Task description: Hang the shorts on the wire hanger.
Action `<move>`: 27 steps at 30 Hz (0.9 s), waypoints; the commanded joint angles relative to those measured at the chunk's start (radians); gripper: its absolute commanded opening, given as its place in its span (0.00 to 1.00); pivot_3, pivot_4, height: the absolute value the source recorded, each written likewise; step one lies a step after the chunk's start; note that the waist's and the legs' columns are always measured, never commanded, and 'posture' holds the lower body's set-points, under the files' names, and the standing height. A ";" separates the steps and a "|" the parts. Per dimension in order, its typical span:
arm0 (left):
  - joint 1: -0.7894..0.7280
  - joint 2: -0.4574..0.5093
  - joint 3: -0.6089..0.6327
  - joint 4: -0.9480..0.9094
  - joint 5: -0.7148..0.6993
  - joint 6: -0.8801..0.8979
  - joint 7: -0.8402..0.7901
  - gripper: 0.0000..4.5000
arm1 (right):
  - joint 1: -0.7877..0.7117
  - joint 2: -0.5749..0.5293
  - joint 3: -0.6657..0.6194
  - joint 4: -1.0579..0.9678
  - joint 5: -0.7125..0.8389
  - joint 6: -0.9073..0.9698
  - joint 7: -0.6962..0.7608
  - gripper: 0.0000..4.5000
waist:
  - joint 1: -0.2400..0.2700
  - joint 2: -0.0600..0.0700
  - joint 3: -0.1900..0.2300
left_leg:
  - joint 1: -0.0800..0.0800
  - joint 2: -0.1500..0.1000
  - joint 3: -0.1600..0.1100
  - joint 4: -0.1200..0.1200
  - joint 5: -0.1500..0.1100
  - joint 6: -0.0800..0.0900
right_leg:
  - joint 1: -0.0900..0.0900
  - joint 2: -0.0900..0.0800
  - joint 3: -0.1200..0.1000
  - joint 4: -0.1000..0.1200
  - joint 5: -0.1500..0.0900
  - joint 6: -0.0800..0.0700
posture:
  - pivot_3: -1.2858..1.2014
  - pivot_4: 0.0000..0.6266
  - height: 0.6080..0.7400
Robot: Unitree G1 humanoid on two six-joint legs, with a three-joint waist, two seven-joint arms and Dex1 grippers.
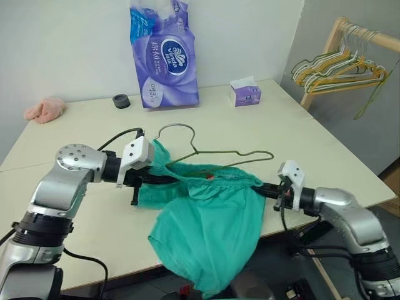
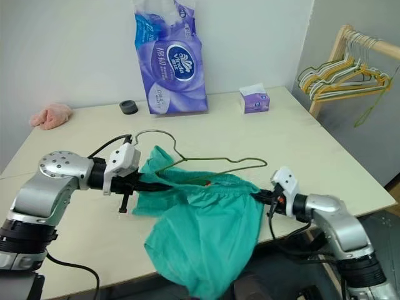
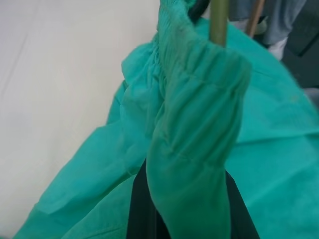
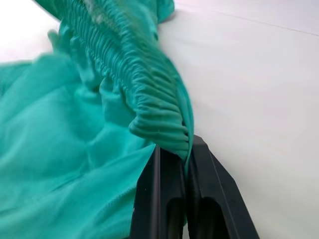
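The teal-green shorts [image 1: 209, 231] are stretched by the waistband between my two grippers, and their body hangs down past the table's front edge. My left gripper [image 1: 167, 180] is shut on the waistband's left end; in the left wrist view the fabric drapes over its black fingers [image 3: 141, 211]. At the other end, my right gripper [image 1: 266, 185] is shut on the gathered elastic [image 4: 159, 119], pinched between its fingers [image 4: 214, 199]. The olive-green wire hanger [image 1: 240, 154] lies along the top of the waistband, hook [image 1: 178, 128] toward the left gripper. Its wire [image 3: 218, 20] passes close by the waistband.
A purple tissue pack [image 1: 164, 56], a small tissue box [image 1: 245, 92], a black round object [image 1: 121, 100] and a pink fluffy cloth [image 1: 45, 109] sit at the back of the white table [image 1: 300, 144]. A wooden rack with bunched hangers [image 1: 337, 65] stands right.
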 commanded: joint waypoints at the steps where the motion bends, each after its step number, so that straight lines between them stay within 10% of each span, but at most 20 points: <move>1: 0.010 0.048 0.056 -0.027 -0.025 0.008 -0.017 0.00 | -0.020 -0.056 -0.056 -0.013 0.083 0.079 0.062 0.01 | 0.005 0.000 0.000 | 0.000 0.000 0.000 0.000 0.000 0.000 | 0.000 0.000 0.000 0.000 0.000 0.000 | 0.39 0.06 1.00; 27: 0.040 0.125 -0.016 0.057 0.104 -0.147 -0.049 0.00 | -0.020 -0.138 -0.070 -0.074 0.230 0.252 0.076 0.01 | 0.011 0.000 0.000 | 0.000 0.000 0.003 0.000 0.000 0.000 | -0.001 0.001 0.002 -0.001 0.000 0.000 | 0.39 0.05 1.00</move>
